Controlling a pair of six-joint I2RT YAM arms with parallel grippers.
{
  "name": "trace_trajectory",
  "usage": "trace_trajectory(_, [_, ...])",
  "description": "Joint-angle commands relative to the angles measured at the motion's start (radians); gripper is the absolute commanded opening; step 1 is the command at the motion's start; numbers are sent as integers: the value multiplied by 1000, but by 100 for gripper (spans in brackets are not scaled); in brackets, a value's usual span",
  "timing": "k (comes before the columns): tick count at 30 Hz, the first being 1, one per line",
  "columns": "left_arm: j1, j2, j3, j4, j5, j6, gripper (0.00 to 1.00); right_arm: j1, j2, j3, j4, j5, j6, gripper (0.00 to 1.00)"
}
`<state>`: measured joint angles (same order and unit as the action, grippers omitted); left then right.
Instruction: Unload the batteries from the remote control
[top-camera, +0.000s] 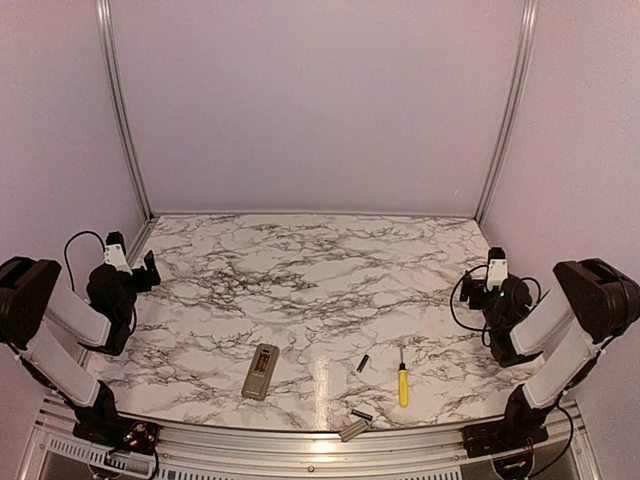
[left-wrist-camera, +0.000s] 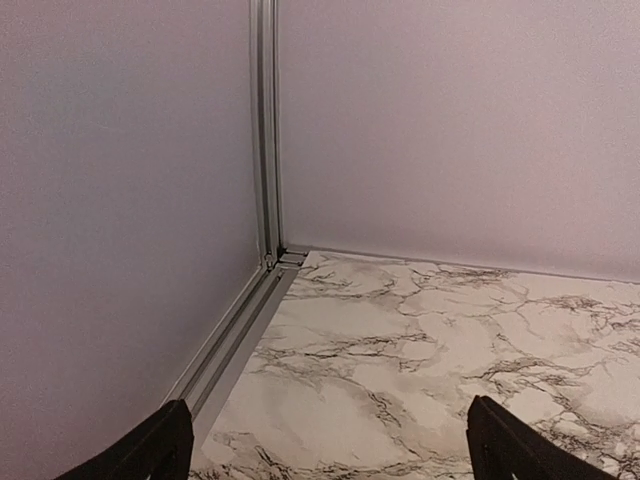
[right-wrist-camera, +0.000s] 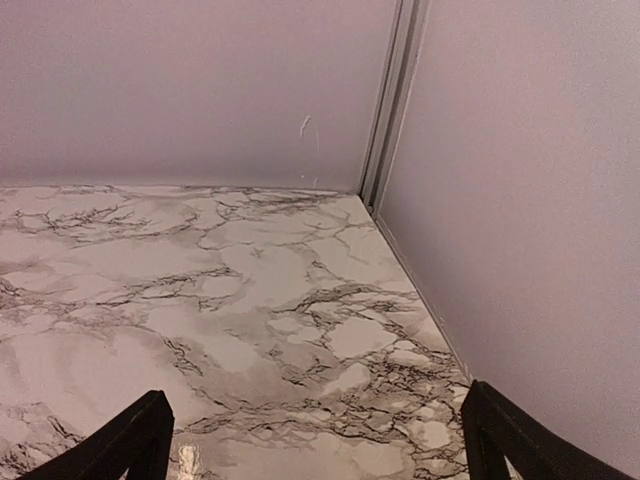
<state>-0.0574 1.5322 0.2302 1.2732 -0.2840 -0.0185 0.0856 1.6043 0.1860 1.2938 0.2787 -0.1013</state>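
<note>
1. Near the front edge of the marble table (top-camera: 300, 270), the remote control (top-camera: 261, 370) lies flat with its grey-beige back up and its recess uncovered.
2. Right of the remote and apart from it, one of the batteries (top-camera: 362, 364) lies on the marble. The other battery (top-camera: 362, 415) lies farther right and closer to the front edge than the remote. It is touching or just beside the flat cover piece (top-camera: 350, 432); I cannot tell which.
3. Farther right of the remote, past the first battery, a yellow-handled screwdriver (top-camera: 402, 383) lies with its shaft pointing toward the back wall (top-camera: 320, 100).
4. Well to the left of the remote and farther back, the left gripper (left-wrist-camera: 328, 435) hangs over bare marble. Its fingers (left-wrist-camera: 160, 450) are spread wide with nothing between them.
5. Well to the right of the remote and a little farther back, the right gripper (right-wrist-camera: 315, 425) is likewise spread wide and holds nothing.
6. Between the right gripper and the remote lie the screwdriver and the first battery.
</note>
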Motion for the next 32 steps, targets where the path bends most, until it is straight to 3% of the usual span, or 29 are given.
trace_trajectory(1, [10,0,21,-23,61,5,99,-9,-2,42,92,16,21,99])
trace_trajectory(32, [10,-2,18,-20,60,5,99,-9,5,43,107,11,12,99])
